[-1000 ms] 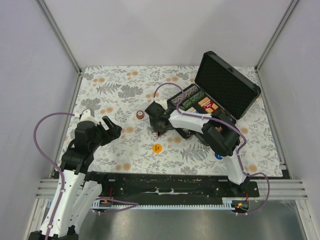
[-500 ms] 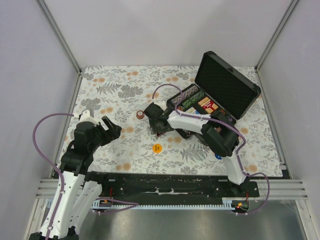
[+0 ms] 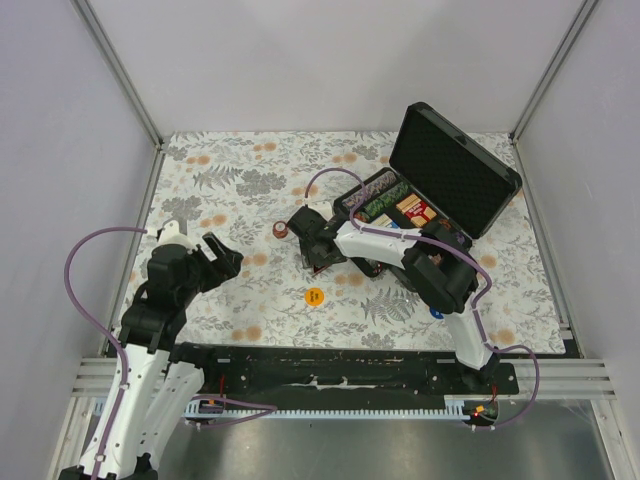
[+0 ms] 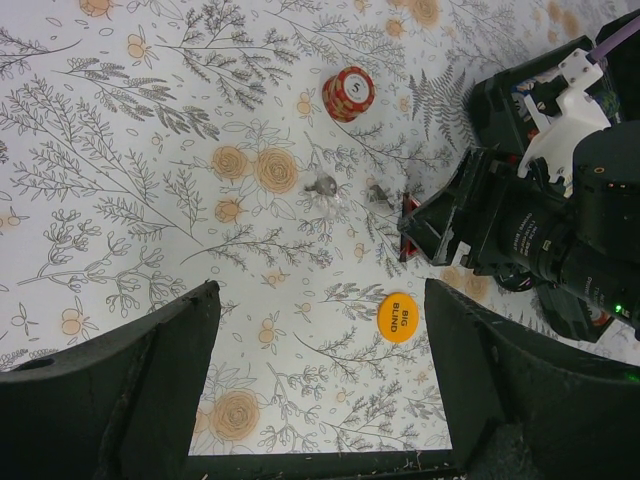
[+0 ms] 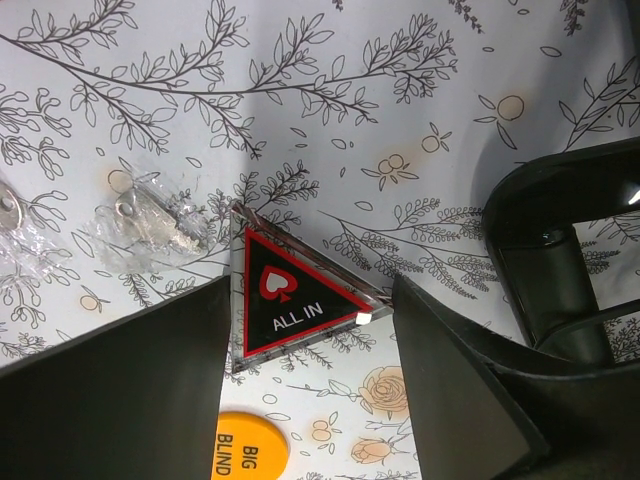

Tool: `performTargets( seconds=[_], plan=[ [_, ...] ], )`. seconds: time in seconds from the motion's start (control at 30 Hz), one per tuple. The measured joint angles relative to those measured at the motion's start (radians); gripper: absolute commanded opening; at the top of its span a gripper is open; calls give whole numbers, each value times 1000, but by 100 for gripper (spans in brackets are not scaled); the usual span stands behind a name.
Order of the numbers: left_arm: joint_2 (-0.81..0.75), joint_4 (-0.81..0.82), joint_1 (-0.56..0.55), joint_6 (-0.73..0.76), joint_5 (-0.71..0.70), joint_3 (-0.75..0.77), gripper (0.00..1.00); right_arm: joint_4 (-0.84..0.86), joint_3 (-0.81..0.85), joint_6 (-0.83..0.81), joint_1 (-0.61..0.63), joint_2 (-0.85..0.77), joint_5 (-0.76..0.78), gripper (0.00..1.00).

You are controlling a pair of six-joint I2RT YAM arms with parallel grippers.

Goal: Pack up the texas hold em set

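Red triangle [image 5: 290,300] flat gripped between jaws of right tool [image 5: 310,285].

Table [image 3: 200,170] under a white cloth w/ grey leaf + orange flower print, covering the surface edge to edge. Walls plain pale grey-lilac: back wall [image 3: 330,60], left wall [image 3: 50,150], right wall [image 3: 600,180]. Alu profile posts [image 3: 118,70] go up from both far corners, and side rails [image 3: 150,185] run along the left & right edges. Near edge: black base plate [image 3: 330,360], white slotted cable duct [image 3: 330,410] just in front of it, brushed metal sheet [image 3: 340,450] beyond that. Light even and diffuse, shadows soft.
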Motion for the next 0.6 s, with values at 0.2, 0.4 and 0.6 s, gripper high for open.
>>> performTargets(
  seconds=[0.2,0.4,0.6],
  plan=[
    [-6,0,0,0,0,0,88,-28,0,-20,3,-10,9,56],
    [-6,0,0,0,0,0,88,-113,0,-66,8,-46,14,56],
    [-6,0,0,0,0,0,88,-160,10,-98,-11,-152,19,55]
  ],
)
